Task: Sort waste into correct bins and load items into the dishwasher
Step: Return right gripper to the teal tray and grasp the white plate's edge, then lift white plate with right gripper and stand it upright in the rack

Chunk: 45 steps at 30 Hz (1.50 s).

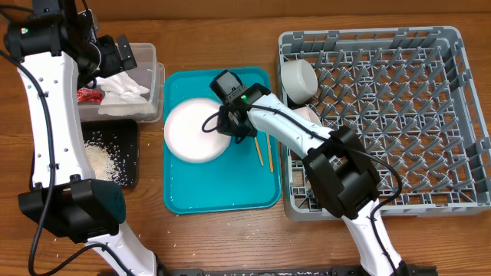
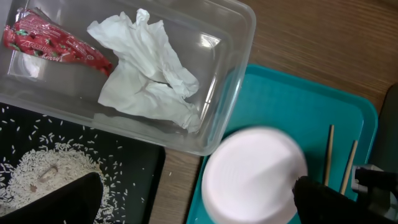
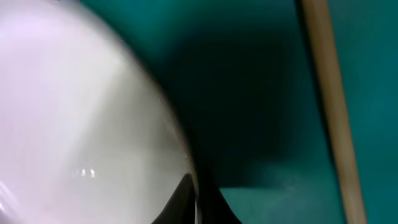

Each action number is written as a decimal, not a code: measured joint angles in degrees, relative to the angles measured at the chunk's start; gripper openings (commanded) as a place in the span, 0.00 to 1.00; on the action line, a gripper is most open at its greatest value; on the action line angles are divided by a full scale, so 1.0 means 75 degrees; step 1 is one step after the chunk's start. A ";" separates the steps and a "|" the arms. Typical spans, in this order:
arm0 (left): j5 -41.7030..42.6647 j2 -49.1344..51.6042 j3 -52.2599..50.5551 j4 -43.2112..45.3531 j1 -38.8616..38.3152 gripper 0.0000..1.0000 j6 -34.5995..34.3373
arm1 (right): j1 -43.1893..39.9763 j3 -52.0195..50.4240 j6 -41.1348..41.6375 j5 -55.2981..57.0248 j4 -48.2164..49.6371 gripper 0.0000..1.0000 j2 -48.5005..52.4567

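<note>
teal tray (image 1: 222, 193): right tool (image 1: 229, 126) touching white plate (image 1: 193, 132) rim, opening hidden.

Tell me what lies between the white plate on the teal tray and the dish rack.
Two chopsticks lie on the tray between the plate and the dish rack, whose raised left wall also faces it. The right hand is at the plate's rim.
</note>
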 measured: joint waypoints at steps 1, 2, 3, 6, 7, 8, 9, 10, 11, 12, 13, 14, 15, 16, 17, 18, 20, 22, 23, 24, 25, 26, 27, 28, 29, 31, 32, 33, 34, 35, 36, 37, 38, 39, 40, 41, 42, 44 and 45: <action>0.0000 0.0000 0.0000 0.0000 0.0000 1.00 0.0000 | 0.0000 0.0029 0.0017 -0.0012 -0.0085 0.04 0.0000; 0.0000 0.0000 0.0000 0.0000 0.0000 1.00 0.0000 | -0.0003 0.0108 -0.0003 -0.0020 -0.0224 0.04 0.0000; 0.0000 0.0000 0.0000 0.0000 0.0000 1.00 0.0000 | -0.0015 0.0169 -0.0082 -0.0020 -0.0356 0.04 0.0000; 0.0000 0.0000 0.0000 0.0000 0.0000 1.00 0.0000 | -0.0099 0.0449 -0.0557 -0.0006 -0.0726 0.04 0.0000; 0.0000 0.0000 0.0000 0.0000 0.0000 1.00 0.0000 | -0.0140 0.0574 -0.0708 0.0052 -0.0871 0.04 0.0000; 0.0000 0.0000 0.0000 0.0000 0.0000 1.00 0.0000 | -0.0187 0.0772 -0.0892 0.0172 -0.1049 0.04 -0.0003; 0.0000 0.0000 0.0000 0.0000 0.0000 1.00 0.0000 | -0.0233 0.0976 -0.1052 0.0338 -0.1221 0.04 -0.0015; 0.0000 0.0000 0.0000 0.0000 0.0000 1.00 0.0000 | -0.0262 0.1154 -0.1207 0.0545 -0.1349 0.04 -0.0047; 0.0000 0.0000 0.0000 0.0000 0.0000 1.00 0.0000 | -0.0289 0.1303 -0.1311 0.0717 -0.1483 0.04 -0.0079; 0.0000 0.0000 0.0000 0.0000 0.0000 1.00 0.0000 | -0.0306 0.1495 -0.1443 0.0959 -0.1638 0.04 -0.0149; 0.0000 0.0000 0.0000 0.0003 0.0000 1.00 0.0000 | -0.0329 0.1699 -0.1562 0.1259 -0.1807 0.04 -0.0233; 0.0000 0.0000 0.0000 0.0000 0.0000 1.00 0.0000 | -0.0335 0.1909 -0.1649 0.1597 -0.1958 0.04 -0.0358; 0.0000 0.0000 0.0000 0.0000 0.0000 1.00 0.0000 | -0.0338 0.2104 -0.1737 0.1950 -0.2087 0.04 -0.0507; 0.0000 0.0000 0.0000 0.0000 0.0000 1.00 0.0000 | -0.0338 0.2294 -0.1816 0.2346 -0.2189 0.04 -0.0699; 0.0000 0.0000 0.0000 0.0000 0.0000 1.00 0.0000 | -0.0338 0.2474 -0.1915 0.2769 -0.2291 0.04 -0.0906; 0.0000 0.0000 0.0000 0.0003 0.0000 1.00 0.0000 | -0.0338 0.2629 -0.2028 0.3212 -0.2334 0.04 -0.1137; 0.0000 0.0000 0.0000 0.0000 0.0000 1.00 0.0000 | -0.0338 0.2838 -0.2264 0.4202 -0.2323 0.04 -0.1676; 0.0000 0.0000 0.0000 0.0000 0.0000 1.00 0.0000 | -0.0338 0.2955 -0.2518 0.5269 -0.2390 0.04 -0.2235; 0.0000 0.0000 0.0000 0.0000 0.0000 1.00 0.0000 | -0.0338 0.2999 -0.2646 0.5811 -0.2463 0.04 -0.2503; 0.0000 0.0000 0.0000 0.0000 0.0000 1.00 0.0000 | -0.0344 0.3042 -0.2812 0.6368 -0.2559 0.04 -0.2777; 0.0000 0.0000 0.0000 0.0000 0.0000 1.00 0.0000 | -0.0347 0.3075 -0.2967 0.6846 -0.2672 0.04 -0.3002; 0.0000 0.0000 0.0000 0.0000 0.0000 1.00 0.0000 | -0.0353 0.3104 -0.3112 0.7219 -0.2818 0.04 -0.3165; 0.0000 0.0000 0.0000 0.0000 0.0000 1.00 -0.0003 | -0.0358 0.3130 -0.3293 0.7653 -0.3034 0.04 -0.3340; 0.0000 0.0000 0.0000 0.0000 0.0000 1.00 0.0000 | -0.0379 0.3139 -0.3421 0.7973 -0.3270 0.04 -0.3450; 0.0000 0.0000 0.0000 0.0000 0.0000 1.00 0.0000 | -0.0396 0.3144 -0.3538 0.8259 -0.3535 0.04 -0.3526; 0.0000 0.0000 0.0000 0.0000 0.0000 1.00 0.0000 | -0.0490 0.3150 -0.3678 0.8690 -0.4097 0.04 -0.3561; 0.0000 0.0000 0.0000 0.0000 0.0000 1.00 0.0000 | -0.0565 0.3133 -0.3736 0.8839 -0.4368 0.04 -0.3547; 0.0000 0.0000 0.0000 0.0003 0.0000 1.00 0.0000 | -0.0656 0.3075 -0.3730 0.8950 -0.4593 0.04 -0.3523; 0.0000 0.0000 0.0000 0.0000 0.0000 1.00 0.0000 | -0.0743 0.3008 -0.3704 0.9020 -0.4785 0.04 -0.3506; 0.0000 0.0000 0.0000 0.0000 0.0000 1.00 0.0000 | -0.0868 0.2897 -0.3637 0.9092 -0.4983 0.04 -0.3491; 0.0000 0.0000 0.0000 0.0003 0.0000 1.00 0.0000 | -0.0985 0.2786 -0.3561 0.9133 -0.5097 0.04 -0.3483; 0.0000 0.0000 0.0000 0.0000 0.0000 1.00 0.0000 | -0.1096 0.2649 -0.3462 0.9148 -0.5179 0.04 -0.3477; 0.0000 0.0000 0.0000 0.0000 0.0000 1.00 0.0000 | -0.1186 0.2512 -0.3378 0.9145 -0.5234 0.04 -0.3477; 0.0000 0.0000 0.0000 0.0003 0.0000 1.00 0.0000 | -0.1303 0.2294 -0.3249 0.9130 -0.5237 0.04 -0.3477; 0.0000 0.0000 0.0000 0.0000 0.0000 0.99 0.0000 | -0.1352 0.2162 -0.3179 0.9116 -0.5243 0.04 -0.3477; 0.0000 0.0000 0.0000 0.0000 0.0000 1.00 0.0000 | -0.1399 0.1967 -0.3086 0.9095 -0.5231 0.04 -0.3471; 0.0000 0.0000 0.0000 0.0000 0.0000 1.00 0.0000 | -0.1413 0.1795 -0.3013 0.9090 -0.5187 0.04 -0.3471; 0.0000 0.0000 0.0000 0.0000 0.0000 1.00 0.0000 | -0.1448 0.1434 -0.2920 0.9060 -0.5047 0.04 -0.3468; 0.0000 0.0000 0.0000 0.0000 0.0000 1.00 0.0000 | -0.1460 0.1183 -0.2868 0.9043 -0.4870 0.04 -0.3465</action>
